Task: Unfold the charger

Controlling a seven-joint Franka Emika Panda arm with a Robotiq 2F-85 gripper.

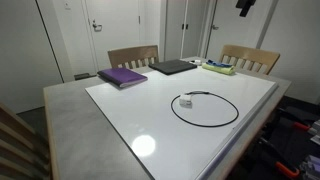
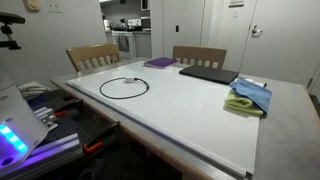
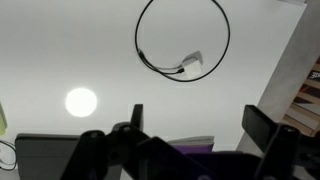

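Observation:
The charger (image 1: 186,101) lies on the white table top (image 1: 120,110) as a thin black cable coiled in one round loop, its small white plug inside the loop's edge. It shows in both exterior views (image 2: 130,80) and at the top of the wrist view (image 3: 190,62). My gripper (image 3: 198,115) is open and empty, high above the table and apart from the charger. Only its dark tip shows at the top edge of an exterior view (image 1: 245,6).
A purple book (image 1: 122,76) and a dark flat laptop (image 1: 173,66) lie at the table's far side, with blue and green cloths (image 2: 248,97) nearby. Two wooden chairs (image 1: 133,56) (image 1: 250,58) stand behind the table.

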